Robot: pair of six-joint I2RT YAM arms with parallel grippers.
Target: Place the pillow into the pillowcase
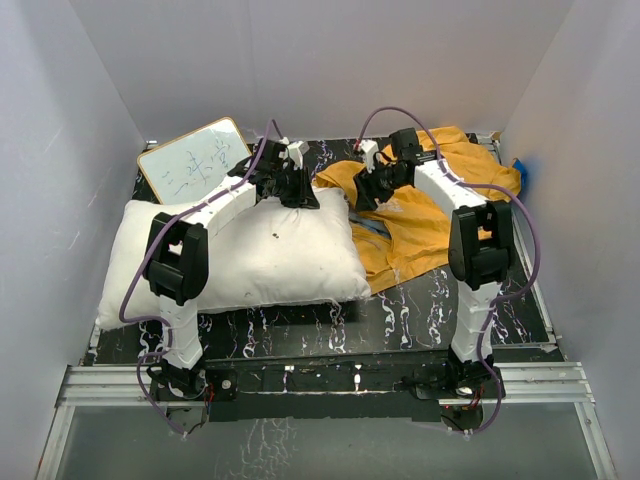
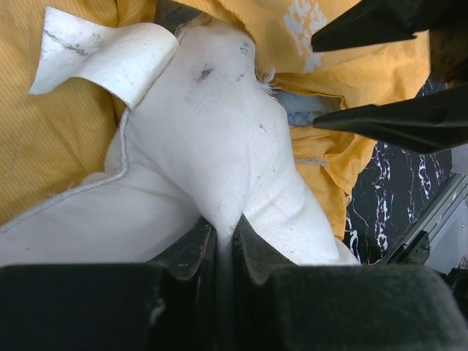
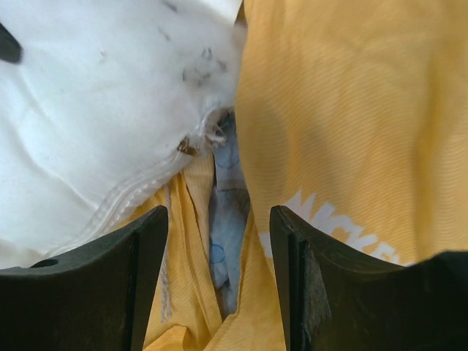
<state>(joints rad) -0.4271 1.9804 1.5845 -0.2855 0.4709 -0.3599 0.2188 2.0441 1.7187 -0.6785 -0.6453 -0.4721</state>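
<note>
You have 1 pillow (image 1: 250, 255) lying flat on the left half of the table (image 1: 420, 310). Its long axis runs left to right, and its far right corner points at the pillowcase (image 1: 430, 225). That 1 pillowcase lies crumpled, orange face up, on the far right of the table, touching that corner. Your left end effector (image 2: 225, 235) is clenched on a fold of pillow fabric at the corner. Your right end effector (image 3: 218, 219) is released, jaws apart over the pillowcase, holding nothing. 1 whiteboard (image 1: 195, 160) lies at the far left.
</note>
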